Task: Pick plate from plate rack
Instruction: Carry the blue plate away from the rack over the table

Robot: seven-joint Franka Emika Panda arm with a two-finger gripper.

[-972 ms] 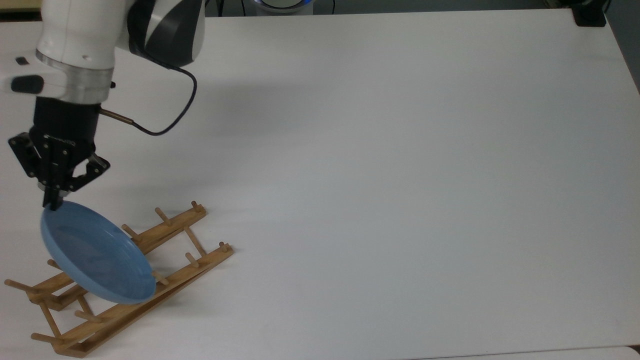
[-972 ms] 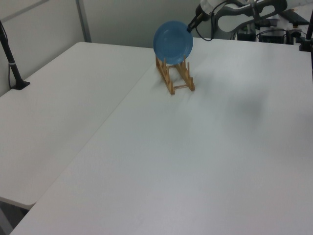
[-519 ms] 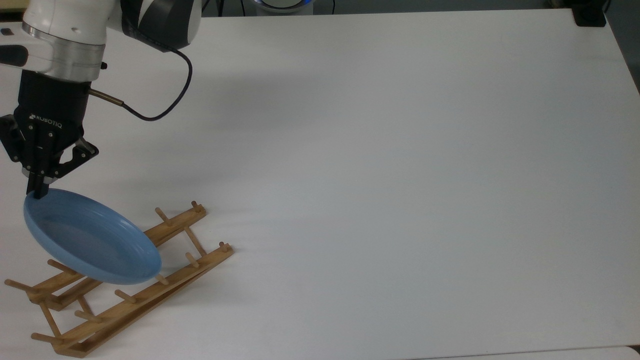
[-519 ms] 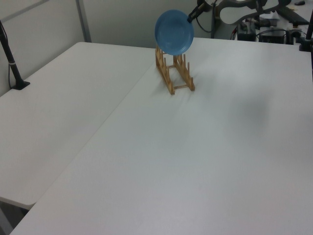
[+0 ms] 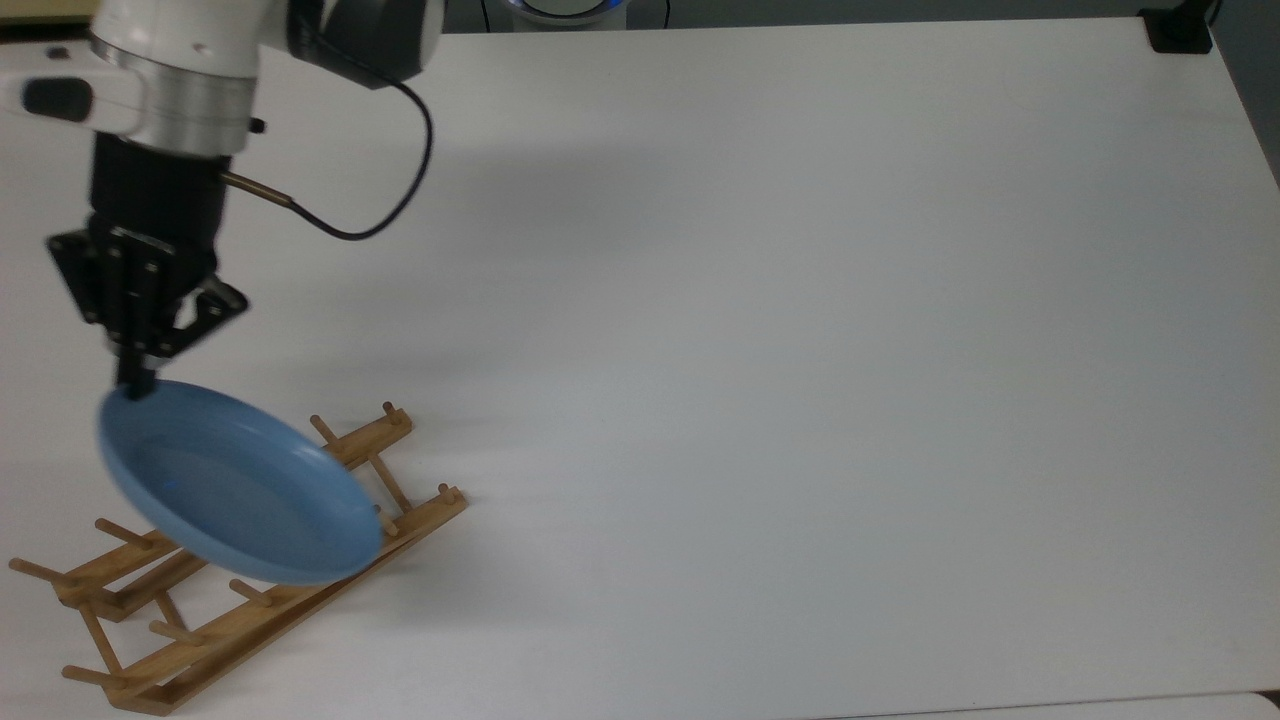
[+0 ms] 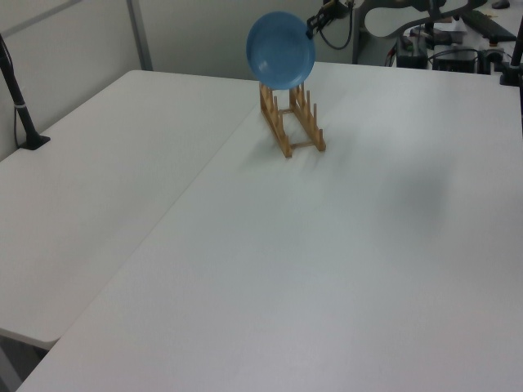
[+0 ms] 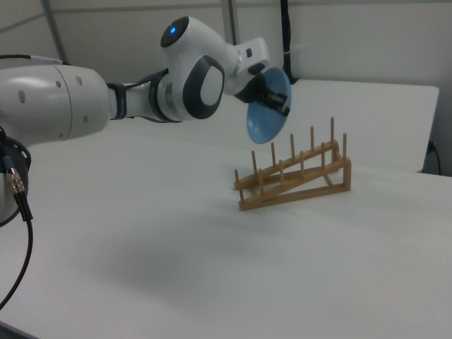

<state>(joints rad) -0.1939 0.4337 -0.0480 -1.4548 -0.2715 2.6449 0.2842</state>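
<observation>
One light-blue plate (image 5: 238, 485) hangs in the air above the wooden plate rack (image 5: 250, 560), pinched at its rim by the gripper (image 5: 133, 388), whose two black fingers are closed on the plate's edge. In the left view the plate (image 6: 280, 50) is clear of the rack's (image 6: 292, 121) pegs, its hollow face turned toward the camera. In the right view the plate (image 7: 268, 113) is tilted on edge, above and to the right view's left of the rack (image 7: 295, 175), with the gripper (image 7: 279, 103) clamped on its upper part. The rack holds nothing else; its two rails slope upward, each with a row of upright pegs.

Around the rack lies a broad white table (image 5: 780, 350), smooth and matte. In the top view the rack sits near the top view's lower left corner of the table. The left view shows a second white tabletop (image 6: 90, 188) joined along a seam on the left view's left, with a black post (image 6: 18, 102) standing near its edge. Behind are grey walls, and the left view's upper right shows dark equipment and cables. A black cable (image 5: 370, 215) loops from the white arm (image 5: 190, 60) down toward the gripper. In the right view the arm (image 7: 106, 99) reaches in from the right view's left.
</observation>
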